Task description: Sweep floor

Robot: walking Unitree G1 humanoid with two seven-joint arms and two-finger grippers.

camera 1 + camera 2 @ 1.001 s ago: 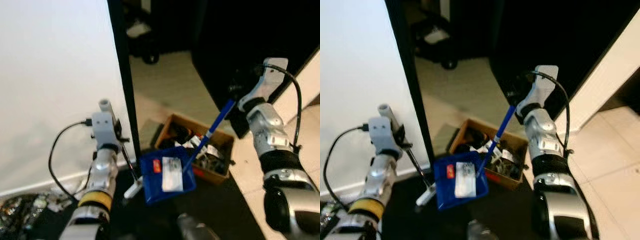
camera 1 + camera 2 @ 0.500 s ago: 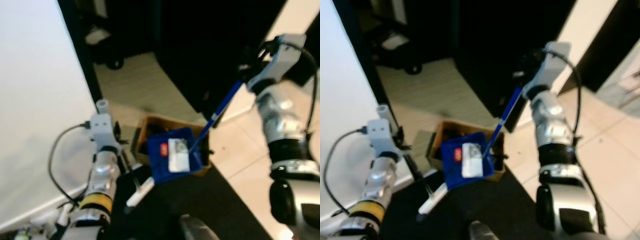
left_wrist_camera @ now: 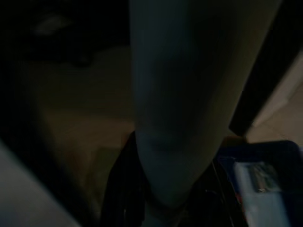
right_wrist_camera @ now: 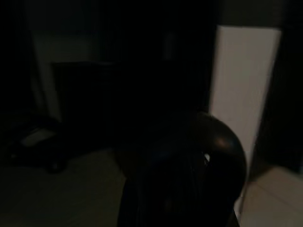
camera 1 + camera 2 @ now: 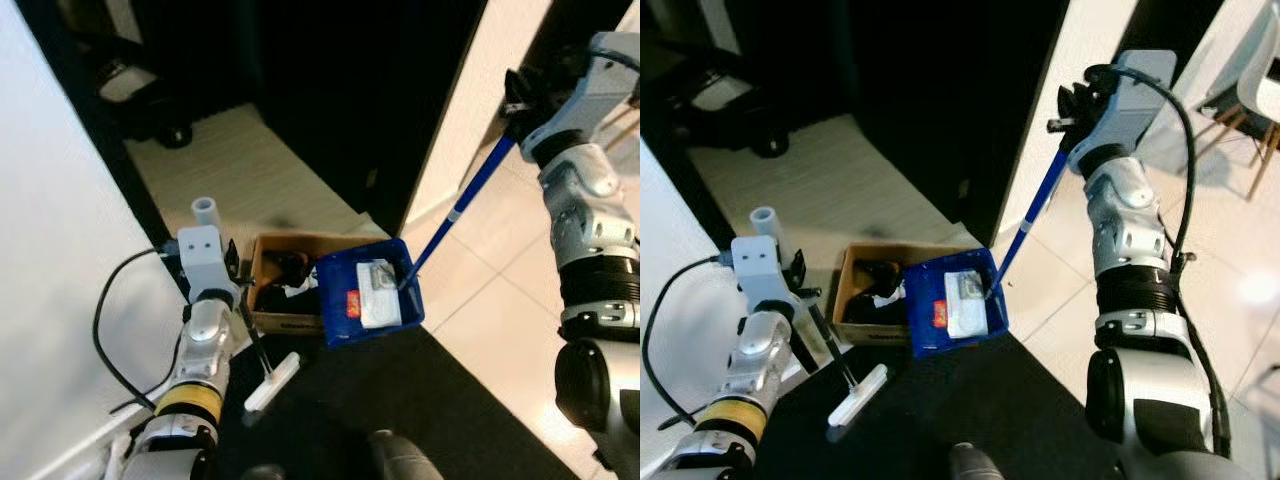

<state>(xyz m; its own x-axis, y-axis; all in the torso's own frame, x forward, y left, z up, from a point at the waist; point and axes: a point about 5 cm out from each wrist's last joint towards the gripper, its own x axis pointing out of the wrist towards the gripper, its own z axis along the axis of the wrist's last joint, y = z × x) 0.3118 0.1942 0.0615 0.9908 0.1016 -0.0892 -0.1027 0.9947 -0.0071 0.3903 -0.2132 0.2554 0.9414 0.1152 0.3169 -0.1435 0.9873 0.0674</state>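
1. A blue dustpan (image 5: pixel 368 303) is being carried in the air by its long blue handle (image 5: pixel 462 200), which is being grasped at its upper end by the right gripper (image 5: pixel 522 100).
2. The handle's long axis is slanting down and towards the robot's left from the right gripper, so the pan is hanging well below that gripper and to its left.
3. The pan is hanging just above the near right corner of an open cardboard box (image 5: pixel 285 290) that is standing on the floor and is holding dark rubbish.
4. White paper scraps (image 5: pixel 380 295) are being held inside the pan; a small red piece (image 5: pixel 352 304) is lying beside them, its writing too small to be read.
5. A thin dark broom stick (image 5: pixel 252 340) is being clenched by the left gripper (image 5: pixel 232 275), with the white broom head (image 5: pixel 272 381) lying below that gripper on the dark mat (image 5: pixel 400 400).
6. The box is lying just to the right of the left gripper, while the pan belongs to the right arm; tipping the pan towards the box is judged to be the coming move.
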